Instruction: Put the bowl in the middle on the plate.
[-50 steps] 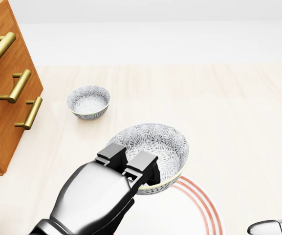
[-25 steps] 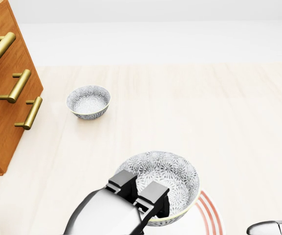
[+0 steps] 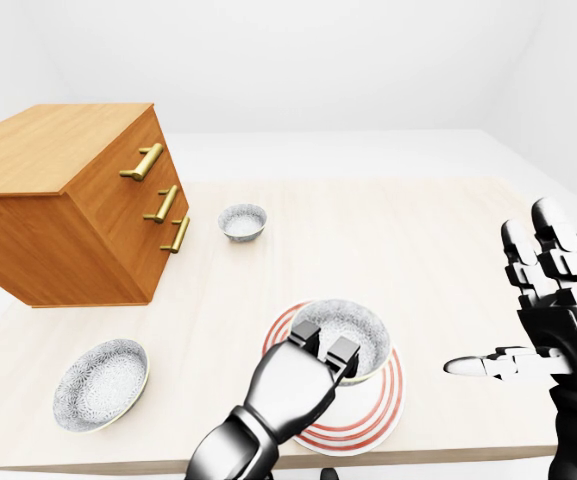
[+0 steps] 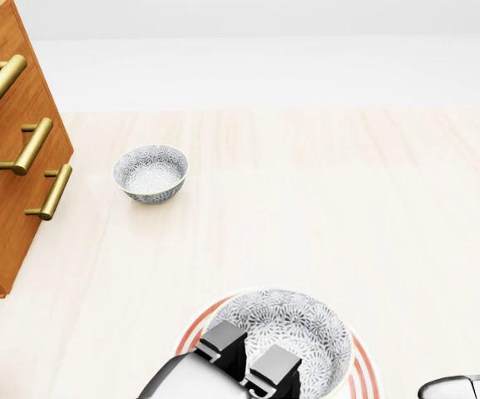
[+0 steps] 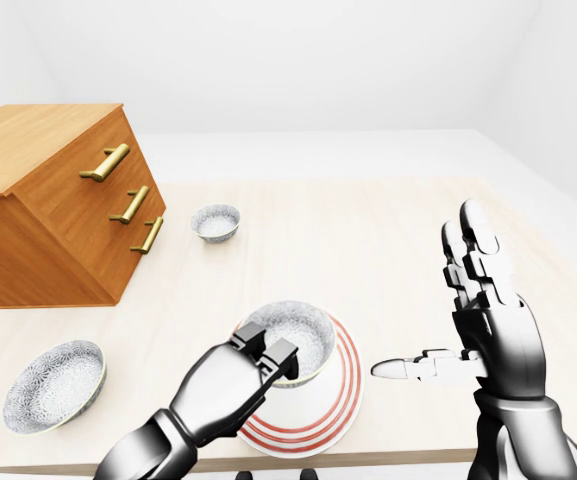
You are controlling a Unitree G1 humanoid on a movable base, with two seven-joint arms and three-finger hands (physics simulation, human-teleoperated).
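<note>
Middle bowl [image 3: 356,329] held at the plate [image 3: 373,412] by the left hand [image 3: 293,385]; release not yet made.

Nearest, the left hand's fingers [image 3: 322,348] are closed over the bowl's near rim, one pad inside the wall. The bowl is placed over the plate's centre; whether its foot is seated cannot be told. It is judged rigid, glazed and slippery, light enough for one hand and liable to chip, so a rim pinch and a low, gentle release are advised. Right of the plate, the right hand [image 5: 488,335] is held up with its fingers spread, gripping nothing. Left of the plate a larger bowl [image 3: 101,384] is noted. Beyond the plate and to its left, a wooden drawer chest [image 3: 68,210] and a small bowl [image 3: 242,221] are listed.
</note>
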